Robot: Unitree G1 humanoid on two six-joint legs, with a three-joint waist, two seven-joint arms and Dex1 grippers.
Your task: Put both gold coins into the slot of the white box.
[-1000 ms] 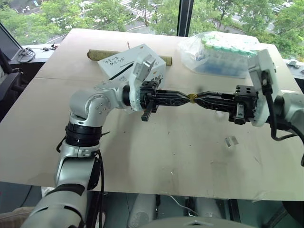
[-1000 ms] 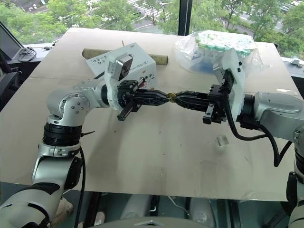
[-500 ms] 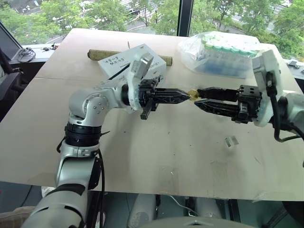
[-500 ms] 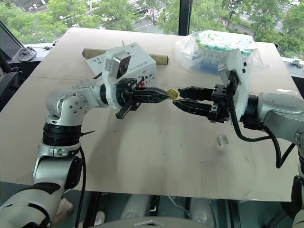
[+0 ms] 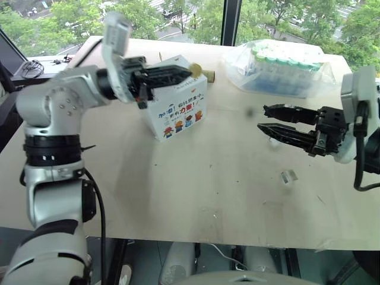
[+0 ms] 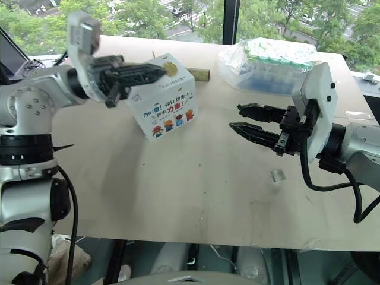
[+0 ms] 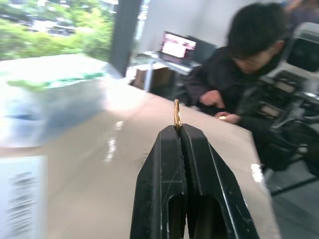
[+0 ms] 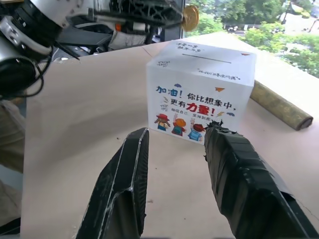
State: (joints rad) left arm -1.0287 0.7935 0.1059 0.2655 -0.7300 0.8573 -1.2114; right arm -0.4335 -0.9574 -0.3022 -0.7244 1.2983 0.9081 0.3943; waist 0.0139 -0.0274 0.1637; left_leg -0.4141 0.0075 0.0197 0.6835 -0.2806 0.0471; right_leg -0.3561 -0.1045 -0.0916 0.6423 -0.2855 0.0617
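Big window behind with trees outside, pale brown desk (image 5: 196, 196) in front of you. White box (image 5: 176, 98) stands toward the far left of the desk, cartoon figures and lettering on the side facing you, thin dark slot (image 8: 213, 60) across its top face. Your left end effector (image 5: 191, 70) is up above the box's top, pointing level toward the right, fingers pressed shut on a gold coin (image 5: 194, 69) at the very tips; in the left wrist view the coin (image 7: 177, 115) stands edge-on, sticking out past the closed fingertips. Coin sits over the box top, not in the slot. Second coin I can't find.

Your right end effector (image 5: 262, 118) hangs over the right half of the desk, well apart from the box, pointing left toward it, fingers spread with nothing between them. Right wrist view shows the two black fingers (image 8: 124, 189) parted, box straight ahead between them, left end effector and coin (image 8: 190, 18) above the box's top.

Clear bag of green-capped tubes (image 5: 276, 68) at the far right of the desk. Brownish roll (image 8: 279, 105) lies behind the box. Small clear plastic holder (image 5: 289, 176) on the desk below the right end effector. A person in dark clothing (image 7: 239, 69) is bent over at the desk's far end in the left wrist view
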